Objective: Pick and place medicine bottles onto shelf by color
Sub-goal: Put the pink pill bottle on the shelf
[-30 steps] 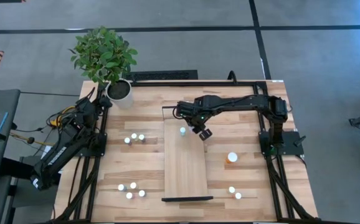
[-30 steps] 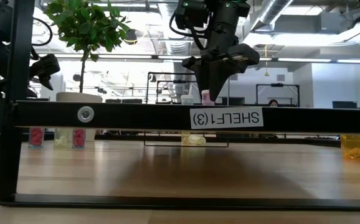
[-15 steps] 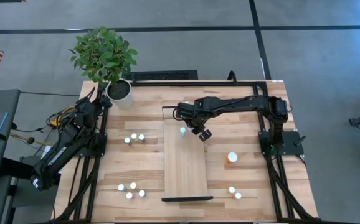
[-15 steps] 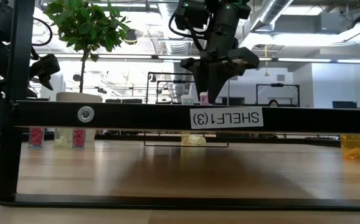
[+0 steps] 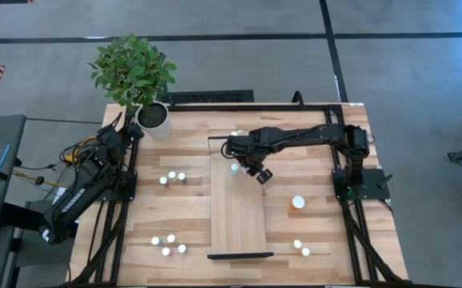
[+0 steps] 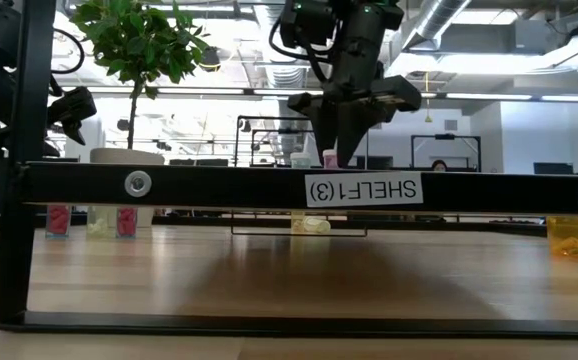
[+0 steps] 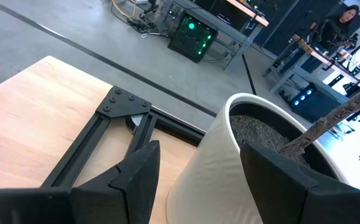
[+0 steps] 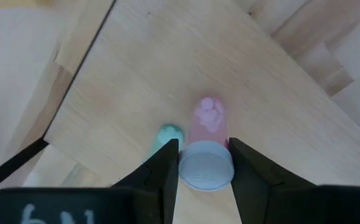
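Observation:
My right gripper (image 5: 251, 166) hangs over the far end of the light-wood shelf (image 5: 236, 216), shut on a pink medicine bottle (image 8: 208, 119) with a white cap. A greenish bottle (image 8: 169, 134) stands on the shelf right beside it and shows in the high view as a white cap (image 5: 233, 168). In the low view the pink bottle (image 6: 329, 158) shows just above the shelf's black end frame (image 6: 269, 187), which hides its base. My left gripper (image 7: 205, 186) waits open at the table's far left corner, in front of the white plant pot (image 7: 255, 155). My right gripper pinches the pink bottle at its white cap (image 8: 205, 167) between the two fingers (image 8: 165, 163), one on each side. The fingers come from above, pointing steeply down. The bottle stands upright, cap up, below them. Whether its base rests on the shelf cannot be told.
Three bottles (image 5: 172, 176) stand left of the shelf and several more (image 5: 168, 244) sit near the front left. A larger orange bottle (image 5: 297, 202) and two small ones (image 5: 301, 249) stand right of the shelf. The potted plant (image 5: 133, 72) fills the far left corner.

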Robot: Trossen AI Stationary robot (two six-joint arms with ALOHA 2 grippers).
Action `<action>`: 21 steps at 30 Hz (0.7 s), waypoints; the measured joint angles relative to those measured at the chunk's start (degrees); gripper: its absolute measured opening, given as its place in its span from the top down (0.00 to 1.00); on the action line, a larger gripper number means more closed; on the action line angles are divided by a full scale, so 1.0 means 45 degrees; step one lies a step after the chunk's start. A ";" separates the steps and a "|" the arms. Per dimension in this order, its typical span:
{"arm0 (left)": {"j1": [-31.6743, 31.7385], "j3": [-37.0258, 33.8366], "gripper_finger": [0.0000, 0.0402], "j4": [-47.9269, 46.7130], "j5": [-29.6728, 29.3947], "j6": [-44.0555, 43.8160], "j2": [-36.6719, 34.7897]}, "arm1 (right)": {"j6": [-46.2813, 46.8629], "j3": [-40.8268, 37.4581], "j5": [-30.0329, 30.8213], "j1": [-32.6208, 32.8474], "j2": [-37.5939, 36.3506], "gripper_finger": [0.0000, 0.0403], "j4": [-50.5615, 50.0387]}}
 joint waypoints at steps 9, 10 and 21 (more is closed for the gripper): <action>-0.0002 0.0000 0.48 0.0000 0.0002 0.0000 0.0000 | -0.0038 0.0010 0.0088 0.0024 0.0000 0.65 0.0015; -0.0002 0.0002 0.48 0.0000 0.0002 0.0000 0.0002 | -0.0038 0.0010 0.0092 0.0019 0.0000 0.65 0.0015; -0.0002 0.0005 0.48 0.0000 0.0001 0.0000 0.0000 | -0.0038 0.0024 0.0097 0.0000 0.0000 0.64 0.0010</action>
